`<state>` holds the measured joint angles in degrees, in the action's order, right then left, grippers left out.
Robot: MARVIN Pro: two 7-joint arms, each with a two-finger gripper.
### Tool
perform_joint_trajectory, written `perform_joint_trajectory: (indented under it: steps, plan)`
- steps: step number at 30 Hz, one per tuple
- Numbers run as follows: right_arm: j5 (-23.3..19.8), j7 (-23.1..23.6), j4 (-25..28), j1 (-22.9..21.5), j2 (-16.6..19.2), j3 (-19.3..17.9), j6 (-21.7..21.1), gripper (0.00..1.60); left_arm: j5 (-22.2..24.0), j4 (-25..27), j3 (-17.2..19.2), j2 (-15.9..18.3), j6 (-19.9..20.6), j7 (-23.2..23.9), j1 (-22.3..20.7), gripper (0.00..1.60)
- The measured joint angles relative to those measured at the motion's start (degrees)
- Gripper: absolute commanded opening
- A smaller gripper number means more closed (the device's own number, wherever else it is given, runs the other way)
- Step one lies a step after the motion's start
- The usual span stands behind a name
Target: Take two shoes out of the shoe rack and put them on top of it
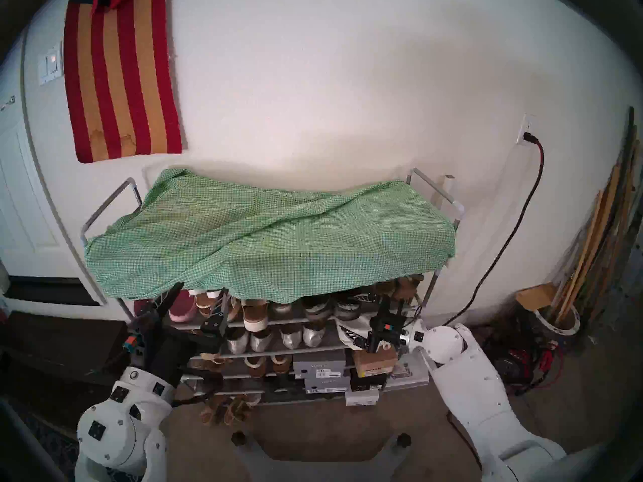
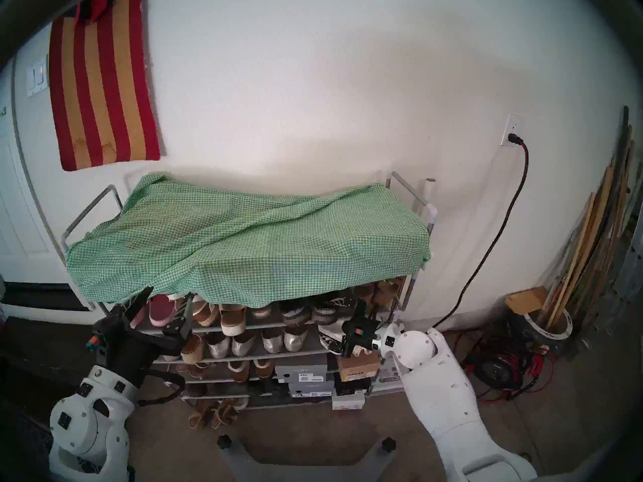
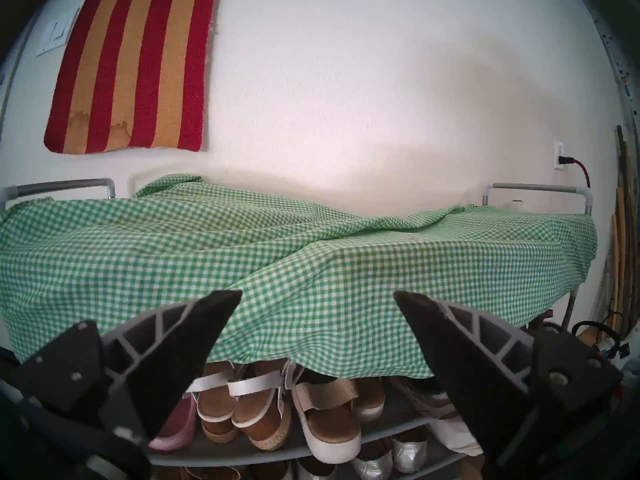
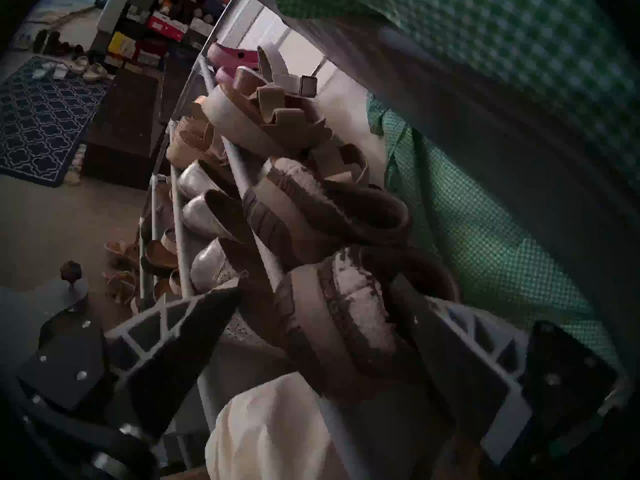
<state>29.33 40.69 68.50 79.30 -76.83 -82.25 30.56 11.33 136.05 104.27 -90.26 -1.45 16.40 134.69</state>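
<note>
The shoe rack (image 1: 278, 322) has grey tubes and shelves, and a green-white gingham cloth (image 1: 271, 234) covers its top. The two dark brown clogs (image 1: 316, 310) (image 1: 348, 308) sit heels outward on the upper shelf under the cloth's front edge. In the right wrist view the nearer clog (image 4: 356, 306) and the farther clog (image 4: 332, 209) show whitish scuffed heels. My right gripper (image 4: 323, 292) is open, one finger on each side of the nearer clog's heel; it also shows in the head view (image 1: 382, 305). My left gripper (image 3: 315, 297) is open and empty before the cloth's front left edge.
The upper shelf also holds pink slip-ons (image 1: 181, 309) and tan platform sandals (image 1: 255, 316). Silver flats (image 1: 292, 337) stand one shelf down, and shoe boxes (image 1: 320, 370) lower still. A white bag (image 4: 277, 430) lies under my right wrist. Sandals (image 1: 226, 411) lie on the floor.
</note>
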Motion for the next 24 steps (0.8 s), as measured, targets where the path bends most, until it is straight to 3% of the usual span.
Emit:
perform_joint_trajectory:
  steps: [2, 5, 6, 7, 8, 9, 24]
  plan:
    - [0.7, -0.1, -0.7, -0.6, -0.2, 0.3, -0.5, 1.4, 0.0, 0.0, 0.0, 0.0, 0.0, 0.0, 0.0, 1.6]
    - [1.3, -0.1, -1.5, -1.3, -0.3, 0.6, -1.1, 1.36, 0.0, 0.0, 0.0, 0.0, 0.0, 0.0, 0.0, 1.6]
    - [1.5, 0.0, -1.6, -1.5, -0.3, 0.7, -1.2, 1.18, 0.0, 0.0, 0.0, 0.0, 0.0, 0.0, 0.0, 1.6]
    - [1.6, 0.2, -1.8, -1.8, -0.4, 0.8, -1.4, 0.74, 0.0, 0.0, 0.0, 0.0, 0.0, 0.0, 0.0, 1.6]
    - [1.7, 0.4, -1.9, -2.0, -0.4, 0.8, -1.6, 0.63, 0.0, 0.0, 0.0, 0.0, 0.0, 0.0, 0.0, 1.6]
    - [1.8, 0.6, -2.0, -2.3, -0.4, 0.9, -1.7, 0.0, 0.0, 0.0, 0.0, 0.0, 0.0, 0.0, 0.0, 1.6]
    - [0.7, 2.9, -0.7, -1.5, -0.1, -0.2, -1.6, 0.0, 0.0, 0.0, 0.0, 0.0, 0.0, 0.0, 0.0, 1.6]
